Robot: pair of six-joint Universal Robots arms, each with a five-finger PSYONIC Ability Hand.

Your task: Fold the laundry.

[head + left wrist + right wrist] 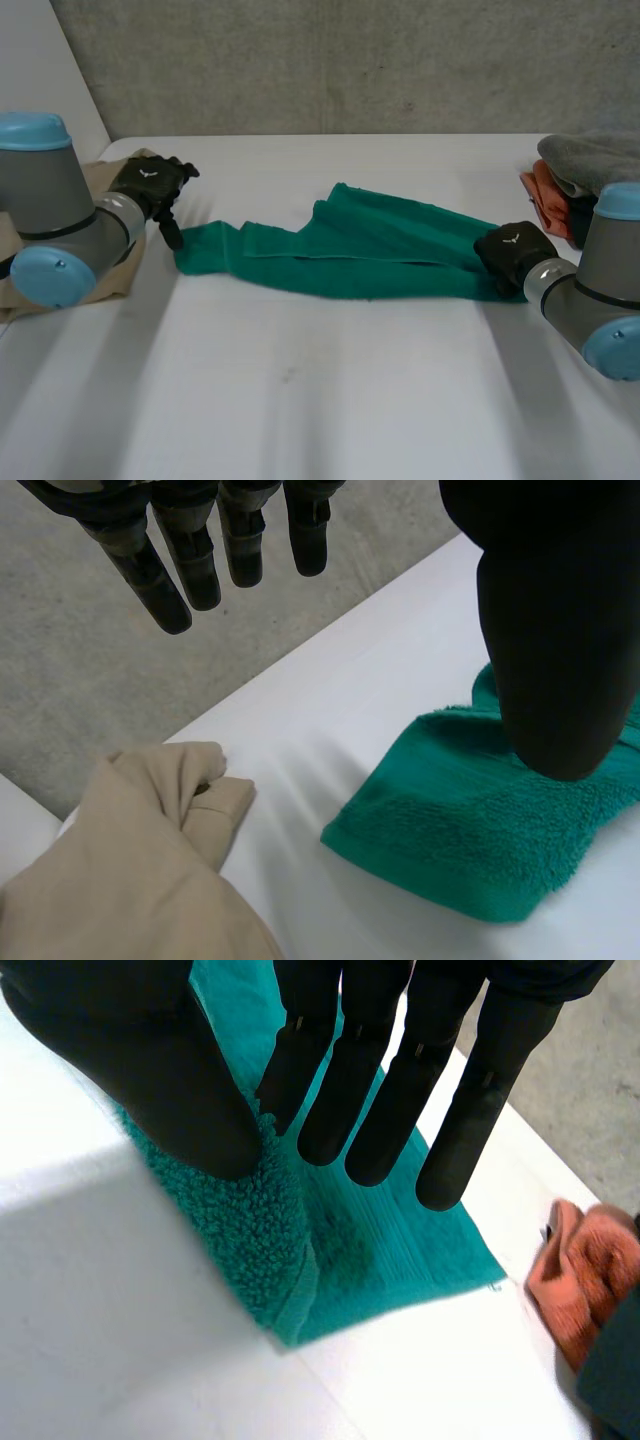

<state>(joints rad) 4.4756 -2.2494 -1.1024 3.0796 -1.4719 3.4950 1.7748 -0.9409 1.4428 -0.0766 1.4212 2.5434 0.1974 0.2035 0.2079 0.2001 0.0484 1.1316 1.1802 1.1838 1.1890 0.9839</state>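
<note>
the left arm comes in from the left with its elbow bent and its wrist turned toward the middle. the left hand hangs at its end, fingers straight, pointing nearly level and held side by side, the thumb set well apart from them, so the hand is wide and relaxed. the right arm reaches in low from the right. the right hand lies palm down, its fingers straight and slightly fanned, the thumb close to the nearest finger, a ridge of towel pinched up between the two
</note>
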